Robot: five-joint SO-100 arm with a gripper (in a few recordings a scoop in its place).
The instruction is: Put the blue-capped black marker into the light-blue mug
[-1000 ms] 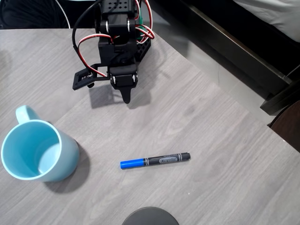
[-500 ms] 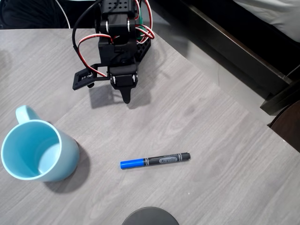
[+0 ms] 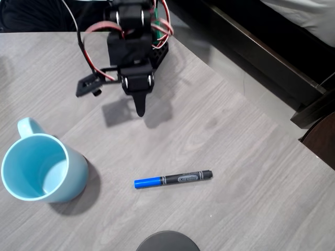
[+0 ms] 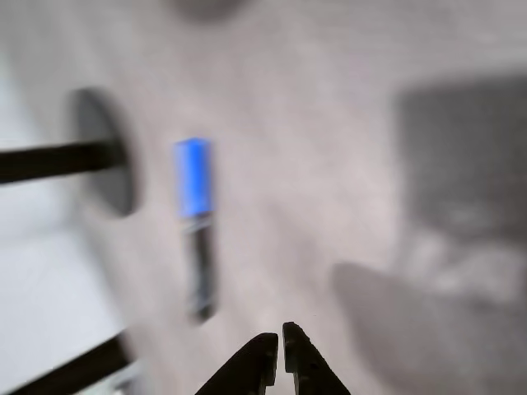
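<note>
My gripper (image 3: 140, 109) closed, empty, marker (image 3: 173, 179) at its 5 o'clock: light, stiff, rolls; I'd pinch mid-barrel. Mug (image 3: 42, 168) at 8.

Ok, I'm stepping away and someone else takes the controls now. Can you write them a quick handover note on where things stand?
Hand: empty, fingers nearly together, up near the arm's base at the far side of the table, well away from the marker.
Marker: lying flat mid-table, blue cap toward the mug, untouched.
Mug: upright at the left in the overhead view, empty, handle pointing away.
Done: nothing yet.
Left: reach the marker, grip it, carry it over and drop it into the mug.
</note>
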